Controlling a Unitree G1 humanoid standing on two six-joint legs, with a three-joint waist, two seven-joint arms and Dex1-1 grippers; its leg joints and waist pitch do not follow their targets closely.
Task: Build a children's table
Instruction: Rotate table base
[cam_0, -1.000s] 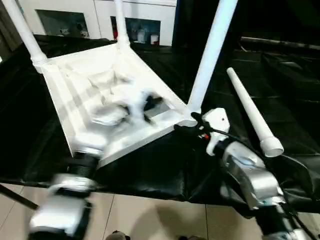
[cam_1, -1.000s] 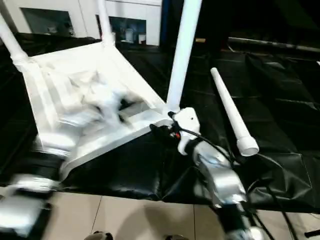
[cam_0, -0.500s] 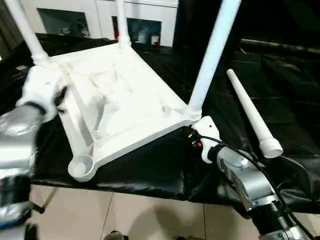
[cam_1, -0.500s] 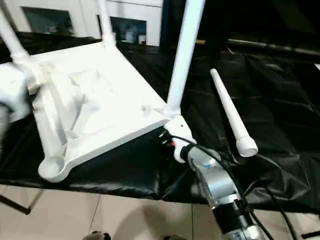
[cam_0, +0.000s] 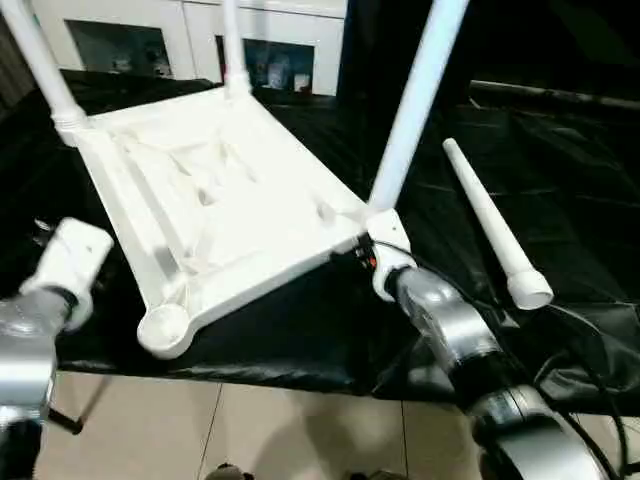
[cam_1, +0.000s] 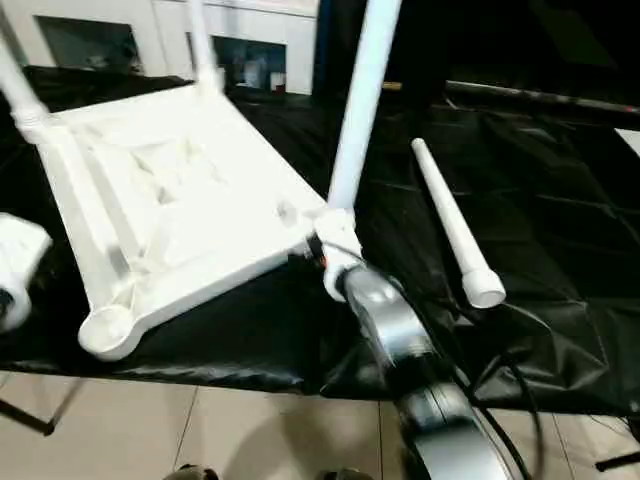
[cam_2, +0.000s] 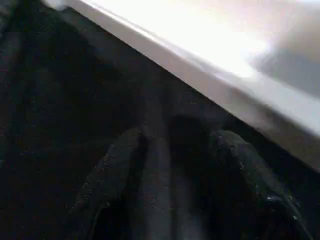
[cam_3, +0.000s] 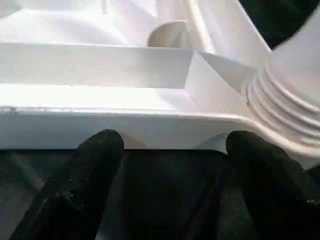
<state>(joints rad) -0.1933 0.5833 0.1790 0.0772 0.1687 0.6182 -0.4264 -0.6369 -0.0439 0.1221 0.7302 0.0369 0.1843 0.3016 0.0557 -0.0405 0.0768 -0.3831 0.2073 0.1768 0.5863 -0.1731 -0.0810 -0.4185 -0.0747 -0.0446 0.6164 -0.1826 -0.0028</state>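
Table top (cam_0: 230, 215) lies upside down with three legs fitted; your right gripper (cam_3: 170, 175) gapes wide at its corner. Your left gripper (cam_2: 175, 170) is spread beside its edge.

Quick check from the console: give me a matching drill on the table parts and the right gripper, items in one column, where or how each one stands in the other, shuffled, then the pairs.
Items
1. loose leg
2. near-left corner socket
3. near-right leg
4. right gripper

States
A. standing up from its socket
B. lying flat on the black sheet
C. jaws open, just short of the tabletop's edge
D. round and empty, no leg in it

Pairs: 1-B, 2-D, 3-A, 4-C
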